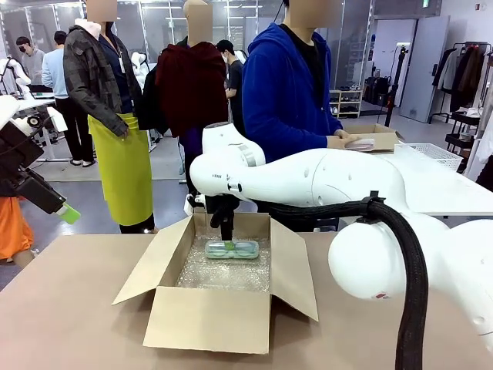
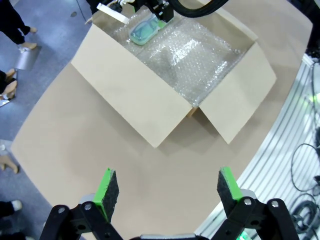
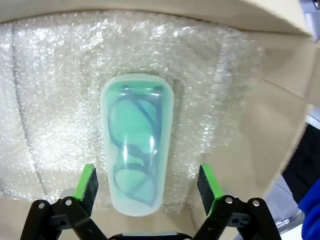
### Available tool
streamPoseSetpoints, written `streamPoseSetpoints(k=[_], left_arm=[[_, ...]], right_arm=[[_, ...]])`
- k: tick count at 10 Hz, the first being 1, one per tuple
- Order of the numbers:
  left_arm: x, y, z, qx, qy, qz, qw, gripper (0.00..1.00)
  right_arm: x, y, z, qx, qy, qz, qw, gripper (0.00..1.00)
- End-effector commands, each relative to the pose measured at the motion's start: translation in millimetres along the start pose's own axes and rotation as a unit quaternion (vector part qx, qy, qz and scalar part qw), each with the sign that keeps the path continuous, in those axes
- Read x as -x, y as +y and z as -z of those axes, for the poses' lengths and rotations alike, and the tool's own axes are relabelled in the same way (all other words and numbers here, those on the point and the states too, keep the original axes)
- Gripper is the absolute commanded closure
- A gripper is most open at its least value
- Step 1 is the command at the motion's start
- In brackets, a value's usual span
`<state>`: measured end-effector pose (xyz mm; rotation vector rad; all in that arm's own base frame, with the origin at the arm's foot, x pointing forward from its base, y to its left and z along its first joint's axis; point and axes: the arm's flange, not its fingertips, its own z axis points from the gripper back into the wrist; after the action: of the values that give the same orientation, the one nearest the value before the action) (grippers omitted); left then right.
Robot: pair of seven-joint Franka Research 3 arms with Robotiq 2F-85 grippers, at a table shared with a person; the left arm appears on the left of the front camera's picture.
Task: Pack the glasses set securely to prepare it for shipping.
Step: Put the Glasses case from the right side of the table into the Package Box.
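Right wrist view: looking close onto the mint-green glasses case (image 3: 136, 145), lying flat on bubble wrap (image 3: 50, 100) between the spread fingers of the right gripper (image 3: 147, 176), gripping nothing. Left wrist view: looking from farther off onto the whole open cardboard box (image 2: 130, 85) lined with that wrap, the same case at its far end; holding the left gripper (image 2: 166, 180) wide apart over bare table (image 2: 75, 150). Front view: adding a person's hands (image 1: 350, 141) resting at a second box (image 1: 381, 139) on a far table (image 1: 431, 185).
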<state>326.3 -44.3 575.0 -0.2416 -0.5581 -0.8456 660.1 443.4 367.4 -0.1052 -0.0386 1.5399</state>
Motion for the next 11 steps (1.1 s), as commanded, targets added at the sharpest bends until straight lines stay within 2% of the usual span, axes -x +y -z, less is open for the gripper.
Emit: streamPoseSetpoints(k=[1, 3, 4, 6, 8, 10, 11], left_arm=[[0.2, 1.2, -2.6, 0.004, -0.004, 0.005, 1.0, 0.0], [0.2, 1.2, -2.6, 0.004, -0.004, 0.005, 1.0, 0.0], [0.2, 1.2, -2.6, 0.004, -0.004, 0.005, 1.0, 0.0], [0.2, 1.2, -2.6, 0.004, -0.004, 0.005, 1.0, 0.0], [0.2, 1.2, -2.6, 0.004, -0.004, 0.005, 1.0, 0.0], [0.2, 1.2, -2.6, 0.004, -0.004, 0.005, 1.0, 0.0], [0.2, 1.2, -2.6, 0.004, -0.004, 0.005, 1.0, 0.0]], right_arm=[[21.9, 29.1, -51.7, 0.021, -0.022, 0.016, 0.999, 0.0], [69.3, 53.2, -91.3, 0.038, -0.053, 0.07, 0.995, 0.0], [82.7, 61.9, -97.4, 0.043, -0.063, 0.09, 0.993, 0.0], [126.6, 84.3, -111.0, 0.047, -0.113, 0.148, 0.981, 0.0], [165.6, 107.0, -113.2, 0.058, -0.121, 0.215, 0.967, 0.0], [218.4, 147.5, -104.7, 0.04, -0.148, 0.336, 0.929, 0.0], [241.1, 173.2, -104.5, 0.04, -0.165, 0.397, 0.902, 0.0]])
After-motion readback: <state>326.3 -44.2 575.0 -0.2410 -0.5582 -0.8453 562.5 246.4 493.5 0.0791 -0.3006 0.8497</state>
